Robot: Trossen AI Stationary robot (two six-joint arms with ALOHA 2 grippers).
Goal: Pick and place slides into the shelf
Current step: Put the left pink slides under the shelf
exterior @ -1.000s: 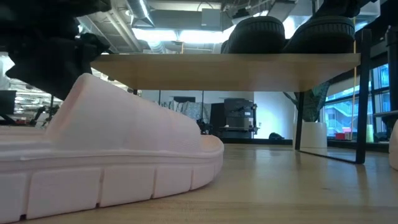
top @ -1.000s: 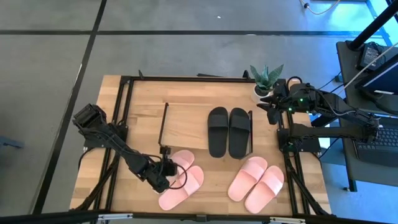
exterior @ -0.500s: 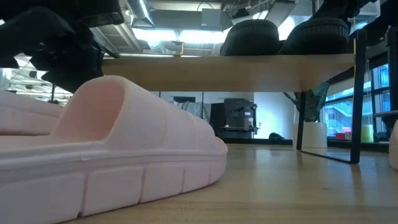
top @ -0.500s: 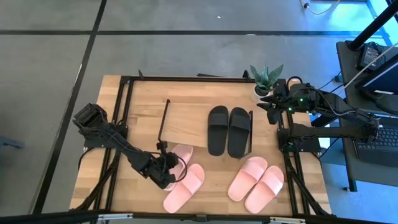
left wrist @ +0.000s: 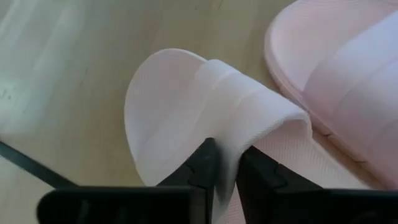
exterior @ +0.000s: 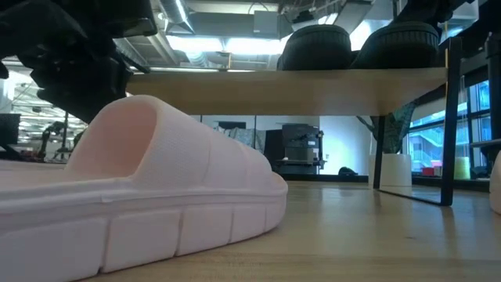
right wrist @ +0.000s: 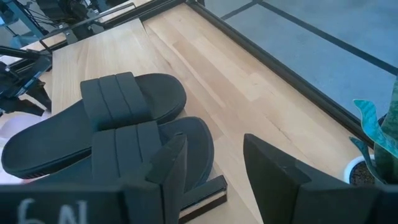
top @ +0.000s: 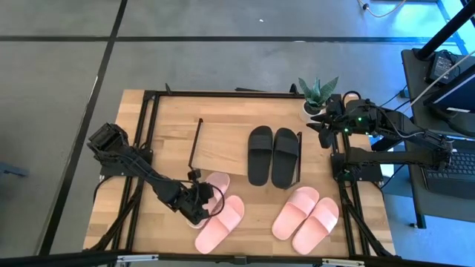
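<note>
One pink slide [left wrist: 180, 106] is shifting away from the table's [top: 171, 119] front edge. A second ago it was lying against its partner [top: 220, 225] there, and now it is sitting further back, toe at the shelf's [top: 223, 141] front left corner. The left gripper [top: 195, 203] is pinching the edge of its strap, one finger on each side. That is splitting the pair, and I judge the slide is being set back down on the table top, not carried to the shelf board. Another pink pair [top: 306, 219] is waiting near the front right corner. The black pair [top: 272, 156] is already occupying the board's right part. The right gripper [top: 324, 130] is idling over the back right corner by a potted plant [top: 318, 96], fingers apart and empty. Beyond the table, grey floor is stretching out, with ceiling lights glowing and windows showing.
</note>
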